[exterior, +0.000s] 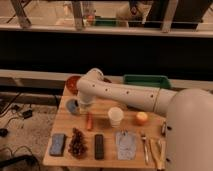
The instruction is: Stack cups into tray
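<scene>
Closed gripper (pixel 83 106) seemingly at blue cup (pixel 73 106), arm (pixel 125 95) partly hiding orange bowl (pixel 72 84)

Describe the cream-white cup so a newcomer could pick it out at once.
Start at the wooden table, near its middle, just in front of the white arm. The cream-white cup stands upright between a red vegetable and an orange. It is paler and taller than the light-blue cup at the left edge, where the gripper sits.

A thick, smooth white arm (pixel 125 95) marked with small dark spots widens into a big rounded white shell at right. The greyish gripper (pixel 83 103), closed, sits below its rounded elbow.
</scene>
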Controlling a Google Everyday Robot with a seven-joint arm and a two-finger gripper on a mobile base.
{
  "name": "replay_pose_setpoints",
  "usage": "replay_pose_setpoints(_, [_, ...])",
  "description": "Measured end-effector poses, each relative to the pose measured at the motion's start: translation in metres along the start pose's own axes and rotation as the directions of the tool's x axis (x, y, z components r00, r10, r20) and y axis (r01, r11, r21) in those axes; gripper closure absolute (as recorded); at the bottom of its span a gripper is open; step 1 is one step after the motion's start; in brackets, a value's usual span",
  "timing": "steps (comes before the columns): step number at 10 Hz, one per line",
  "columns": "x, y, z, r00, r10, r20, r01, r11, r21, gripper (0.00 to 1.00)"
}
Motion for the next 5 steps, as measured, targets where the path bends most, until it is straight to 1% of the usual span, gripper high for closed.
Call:
replay_pose_setpoints(1, [-0.011,0.000,-0.003,1.000,-0.024,0.008,0.024,1.000,0.009,1.00])
replay_pose_setpoints(2, [-0.024,-0.003,-0.010,0.998,-0.056,0.012,0.056,0.998,0.031,1.00])
replay_pose_setpoints(3, [-0.037,-0.006,-0.017,0.997,-0.081,0.017,0.080,0.996,0.045,1.00])
replay_pose_setpoints(5, [-0.051,-0.010,-0.023,0.994,-0.110,0.024,0.108,0.993,0.053,1.00])
